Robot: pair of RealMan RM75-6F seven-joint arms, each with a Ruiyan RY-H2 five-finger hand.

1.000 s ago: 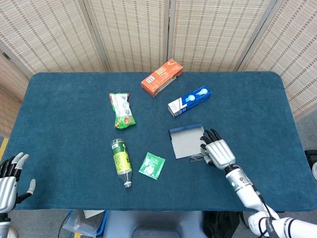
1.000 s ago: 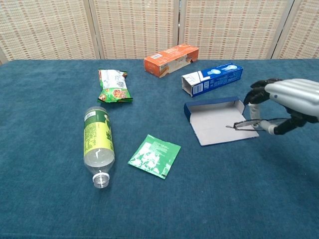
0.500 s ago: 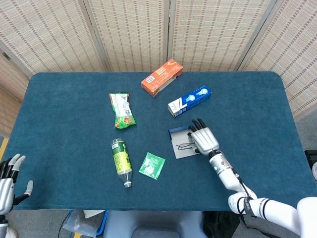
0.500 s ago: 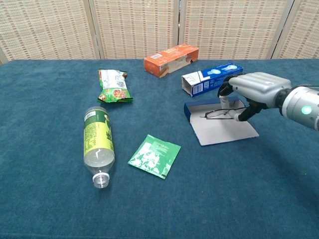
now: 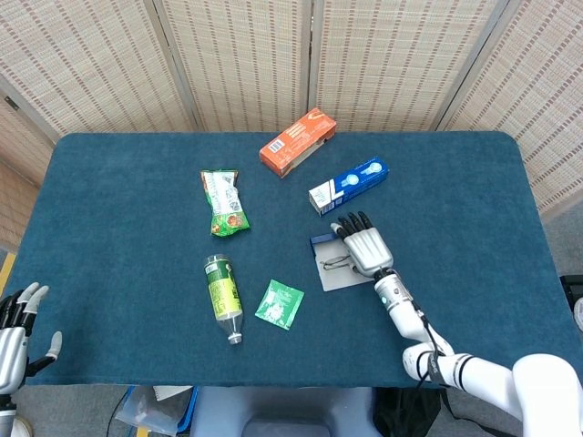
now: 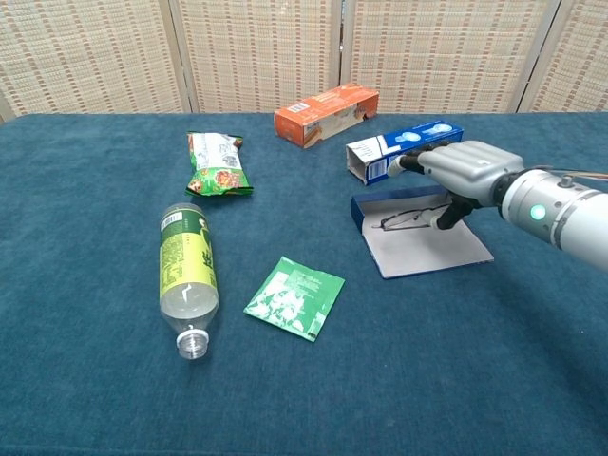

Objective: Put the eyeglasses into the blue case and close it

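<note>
Over the open blue case (image 6: pixel 418 233), my right hand (image 6: pixel 463 171) has released the eyeglasses (image 6: pixel 407 218), their long axis toward nine o'clock; my left hand (image 5: pixel 16 332), fingers spread, idles far off.

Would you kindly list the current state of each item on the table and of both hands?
Blue case: open, lying flat.
Eyeglasses: in the case, released by the right hand.
Left hand: open, holding nothing, at the table's near edge.
Plastic bottle: lying on its side, uncapped.
Orange box: lying flat.
Blue toothpaste box: lying flat.
Green snack bag: lying flat.
Green sachet: lying flat.
</note>
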